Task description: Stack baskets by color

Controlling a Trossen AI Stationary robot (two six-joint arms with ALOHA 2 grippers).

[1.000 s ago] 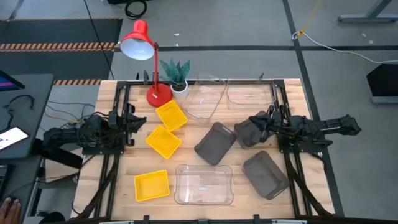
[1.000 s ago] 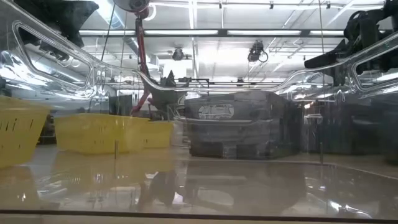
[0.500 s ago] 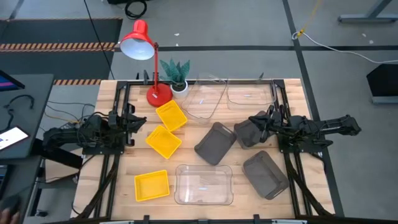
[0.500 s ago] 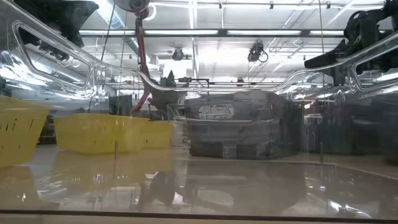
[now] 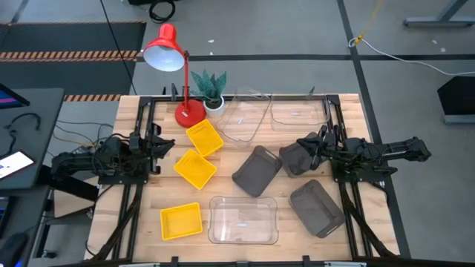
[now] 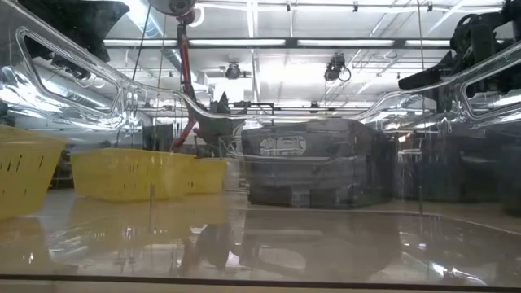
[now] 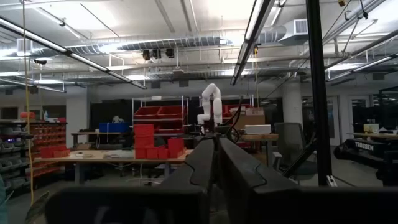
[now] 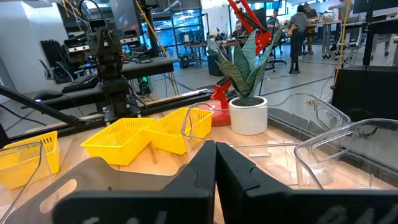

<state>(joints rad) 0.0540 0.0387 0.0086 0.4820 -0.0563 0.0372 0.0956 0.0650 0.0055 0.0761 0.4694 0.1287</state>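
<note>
Nothing has changed over the last second: nine baskets (image 5: pixel 254 170) still lie scattered, unstacked. The left gripper (image 5: pixel 166 145) and right gripper (image 5: pixel 303 142) stay narrow-closed and empty, so sorting has not begun.

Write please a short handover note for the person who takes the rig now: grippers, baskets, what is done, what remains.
Left gripper: shut, empty, parked at the table's left side.
Right gripper: shut, empty, above a grey basket.
Yellow baskets: left half, the rear two touching.
Other grey baskets: right of centre.
Clear baskets: one front, two rear.
Done: nothing stacked.
Left: all three stacks.
</note>
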